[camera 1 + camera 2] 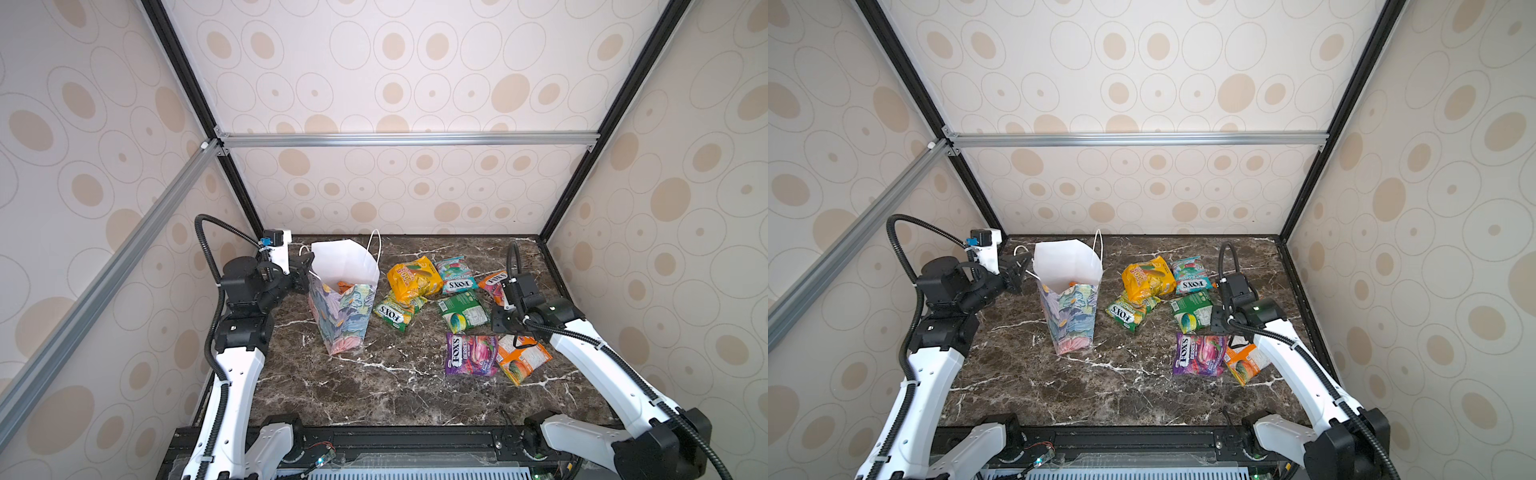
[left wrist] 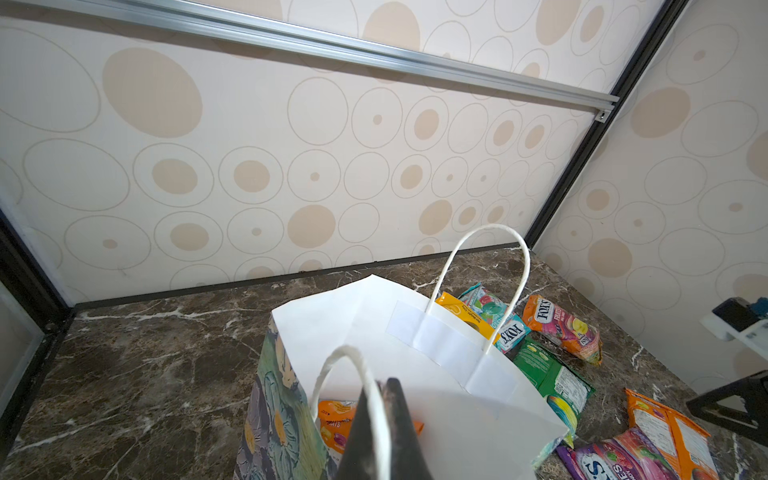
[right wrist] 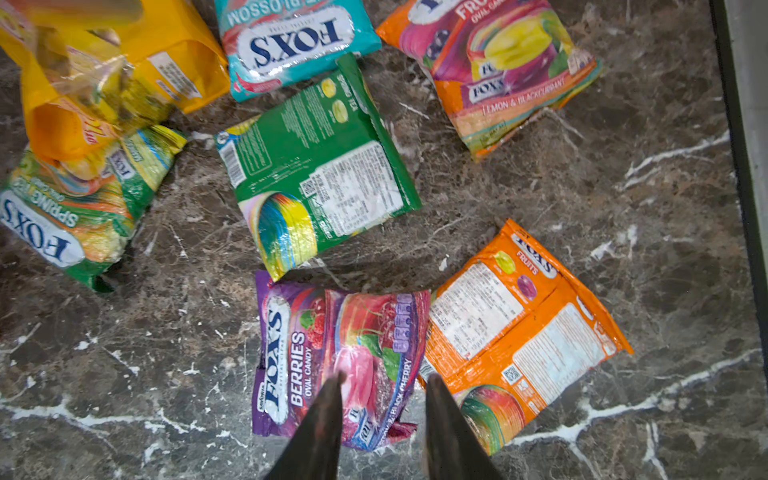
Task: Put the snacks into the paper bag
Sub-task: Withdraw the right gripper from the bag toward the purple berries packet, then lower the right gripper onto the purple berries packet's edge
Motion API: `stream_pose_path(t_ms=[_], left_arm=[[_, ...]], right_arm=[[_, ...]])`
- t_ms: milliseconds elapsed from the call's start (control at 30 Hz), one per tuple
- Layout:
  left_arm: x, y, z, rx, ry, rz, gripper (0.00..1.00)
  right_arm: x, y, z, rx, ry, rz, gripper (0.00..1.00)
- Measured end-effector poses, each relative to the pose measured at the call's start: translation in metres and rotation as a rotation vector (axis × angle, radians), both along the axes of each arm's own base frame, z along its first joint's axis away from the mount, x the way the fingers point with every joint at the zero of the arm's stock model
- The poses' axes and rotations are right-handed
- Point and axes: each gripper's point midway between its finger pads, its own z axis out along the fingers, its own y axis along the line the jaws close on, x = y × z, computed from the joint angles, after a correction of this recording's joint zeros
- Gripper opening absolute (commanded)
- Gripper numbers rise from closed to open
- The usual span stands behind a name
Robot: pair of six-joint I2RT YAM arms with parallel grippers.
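The floral paper bag (image 1: 345, 320) stands upright and open on the left of the marble table. My left gripper (image 2: 380, 384) is shut on the bag's near white cord handle (image 2: 332, 365). An orange packet (image 2: 334, 419) lies inside the bag. Several snacks lie on the table to its right: yellow (image 1: 413, 278), teal (image 1: 457, 274), orange-pink (image 1: 494, 284), two green (image 1: 463, 313) (image 1: 395, 311), purple (image 3: 332, 353) and orange (image 3: 523, 332). My right gripper (image 3: 386, 380) is open over the purple packet's edge, with nothing between its fingers.
Patterned walls with black frame posts close in the table at the back and on both sides. The right arm (image 1: 582, 349) reaches over the orange packet near the right wall. Bare marble (image 1: 374, 395) lies in front of the bag and packets.
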Motion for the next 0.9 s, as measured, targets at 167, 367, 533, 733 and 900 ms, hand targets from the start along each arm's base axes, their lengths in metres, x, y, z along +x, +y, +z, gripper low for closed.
stream_pose_path(t_ms=[167,367,533,733,900], left_arm=[[0.000,-0.001,0.000,-0.001,0.001,-0.005,0.00],[0.000,0.000,0.000,0.000,0.001,-0.003,0.00],[0.000,0.000,0.000,0.000,0.001,-0.003,0.00],[0.000,0.000,-0.001,0.000,0.002,-0.001,0.00],[0.000,0.000,-0.001,0.000,0.003,0.000,0.00]], right_arm=[[-0.011,-0.013,-0.019,0.041,-0.036,-0.079,0.47],[-0.012,-0.022,-0.036,0.080,-0.036,-0.138,0.51],[-0.008,-0.017,-0.049,0.123,-0.029,-0.136,0.52],[-0.001,-0.010,-0.058,0.162,-0.033,-0.127,0.54],[0.000,-0.009,-0.064,0.174,-0.033,-0.131,0.57]])
